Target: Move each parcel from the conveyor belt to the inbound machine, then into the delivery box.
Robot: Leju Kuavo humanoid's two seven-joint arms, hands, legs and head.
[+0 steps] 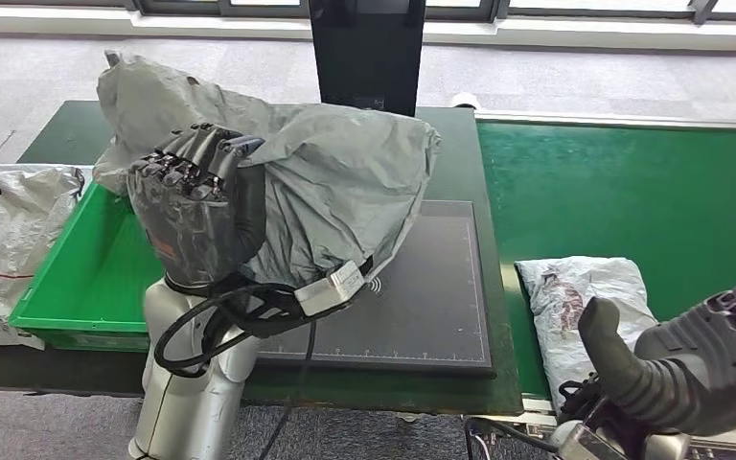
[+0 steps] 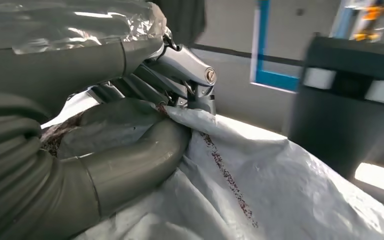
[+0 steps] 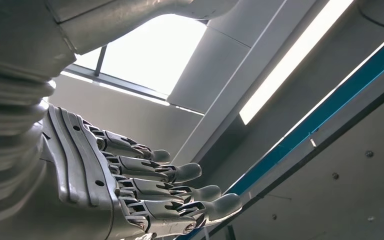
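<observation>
Left hand grips the big grey parcel, held up over the dark inbound machine, just right of the green delivery box. Right hand hangs open, near the small parcel on the conveyor belt. Soft, light, slippery plastic, I reckon: bunch a fold.

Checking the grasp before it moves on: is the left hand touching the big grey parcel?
Touching. In the left wrist view, the left hand clamps the grey parcel between thumb and fingers.
</observation>
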